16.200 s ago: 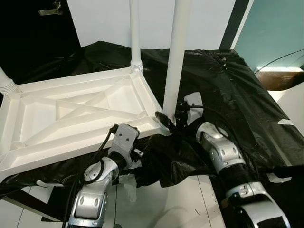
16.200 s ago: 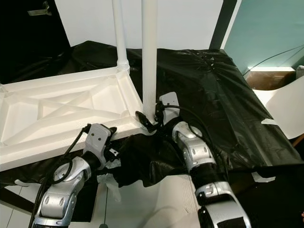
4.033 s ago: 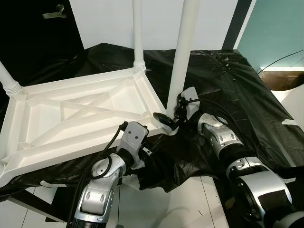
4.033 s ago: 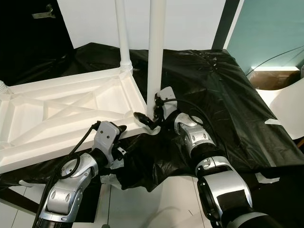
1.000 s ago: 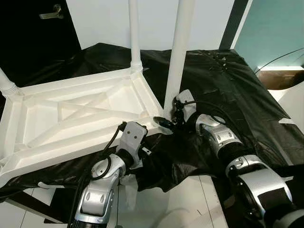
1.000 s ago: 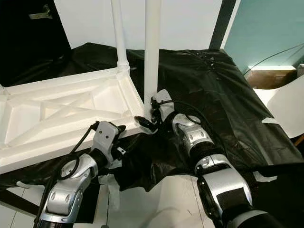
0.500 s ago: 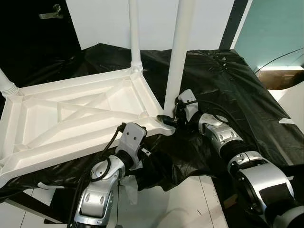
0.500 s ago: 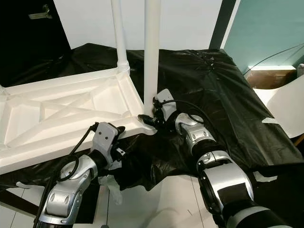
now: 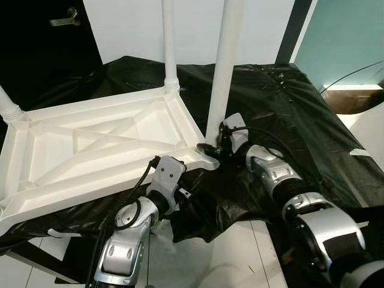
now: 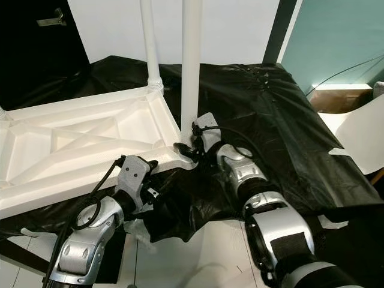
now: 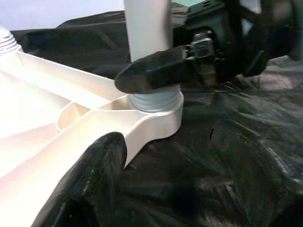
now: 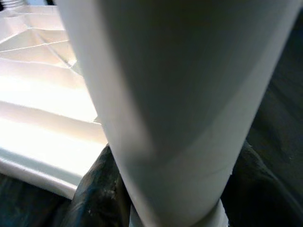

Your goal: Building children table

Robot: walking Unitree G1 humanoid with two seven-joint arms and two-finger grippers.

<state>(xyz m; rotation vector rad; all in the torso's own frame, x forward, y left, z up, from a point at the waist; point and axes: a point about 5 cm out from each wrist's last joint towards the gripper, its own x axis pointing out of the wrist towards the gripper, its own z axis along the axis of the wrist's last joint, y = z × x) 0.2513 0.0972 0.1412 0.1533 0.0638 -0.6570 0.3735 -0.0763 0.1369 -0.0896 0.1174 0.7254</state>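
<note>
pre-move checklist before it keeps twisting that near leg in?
1. Right gripper closed around base of near leg: ok.
2. Near leg standing upright in its corner socket: ok.
3. Leg fully seated in the thread: cannot tell.
4. Left gripper bracing tabletop: one finger lies against the near edge, fingers apart, no clamp: not ok.
5. Far corner leg in its socket: ok.
6. Black sheet bunched under the near corner, snag risk: cannot tell.

One upturned white tabletop [image 9: 90, 150], three upright legs [image 9: 223, 66], two claws [image 9: 211, 150].
</note>
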